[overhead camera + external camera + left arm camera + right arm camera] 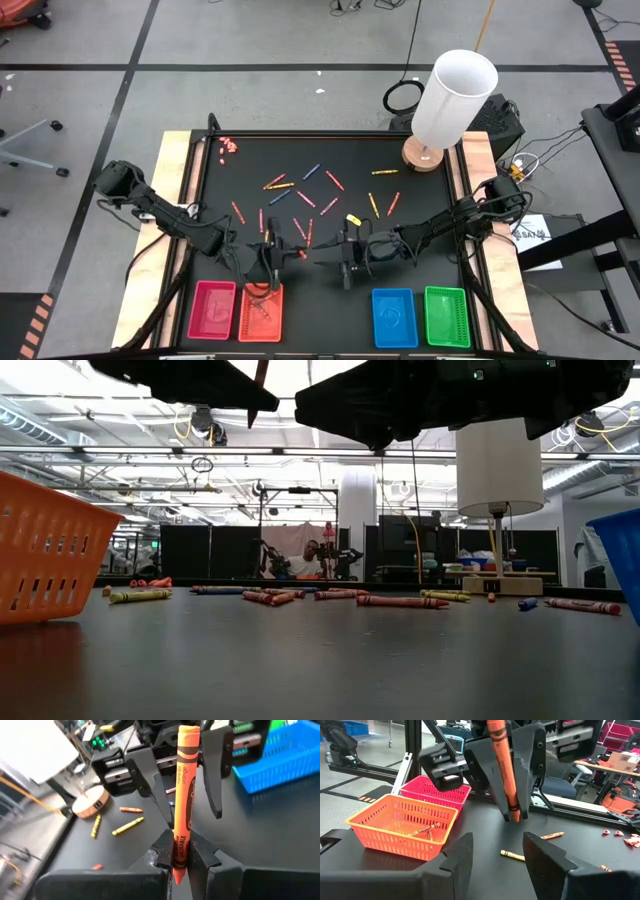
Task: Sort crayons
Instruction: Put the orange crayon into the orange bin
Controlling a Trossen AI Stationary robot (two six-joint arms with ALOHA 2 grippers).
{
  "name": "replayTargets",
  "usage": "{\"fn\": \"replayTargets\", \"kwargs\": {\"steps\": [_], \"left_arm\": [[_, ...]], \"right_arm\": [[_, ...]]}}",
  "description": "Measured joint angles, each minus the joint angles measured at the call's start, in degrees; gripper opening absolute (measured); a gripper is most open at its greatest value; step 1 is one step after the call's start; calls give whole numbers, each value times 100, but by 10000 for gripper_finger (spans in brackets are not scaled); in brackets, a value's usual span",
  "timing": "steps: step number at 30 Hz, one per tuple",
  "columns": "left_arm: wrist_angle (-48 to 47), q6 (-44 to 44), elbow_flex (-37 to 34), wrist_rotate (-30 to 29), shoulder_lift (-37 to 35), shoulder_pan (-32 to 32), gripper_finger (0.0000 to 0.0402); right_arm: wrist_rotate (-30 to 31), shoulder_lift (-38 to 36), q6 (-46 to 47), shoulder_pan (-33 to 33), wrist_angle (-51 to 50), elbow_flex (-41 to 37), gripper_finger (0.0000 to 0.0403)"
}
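My left gripper (272, 262) (180, 862) hangs above the table just beyond the orange tray (262, 312), shut on an orange crayon (184, 795), which also shows in the right wrist view (501, 765). My right gripper (345, 265) (492, 855) is open and empty, close by on the right, facing the left gripper. Many loose crayons (310, 195) in red, orange, blue and yellow lie flat on the black mat. The orange tray (400, 827) holds a couple of crayons (425, 829). My left gripper pinches the orange crayon between its two fingertips, near the crayon's pointed end (177, 862). The fingers come from above, slanting down. The crayon stands steeply, flat end (189, 729) up, lifted clear of the table.
A pink tray (212, 310) stands left of the orange one; blue (394, 318) and green (447, 316) trays stand at the near right. A white lamp on a wooden base (455, 95) stands at the far right corner. Small pink-red bits (229, 146) lie at the far left.
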Motion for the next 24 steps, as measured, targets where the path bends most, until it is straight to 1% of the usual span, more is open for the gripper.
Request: {"fn": "replayTargets", "kwargs": {"steps": [15, 24], "left_arm": [[-7, -2423, 0, 2, 0, 0, 29], [-9, -2489, 0, 2, 0, 0, 29]], "right_arm": [[4, 0, 139, 2, 0, 0, 159], [9, 0, 146, 1, -15, 0, 159]]}}
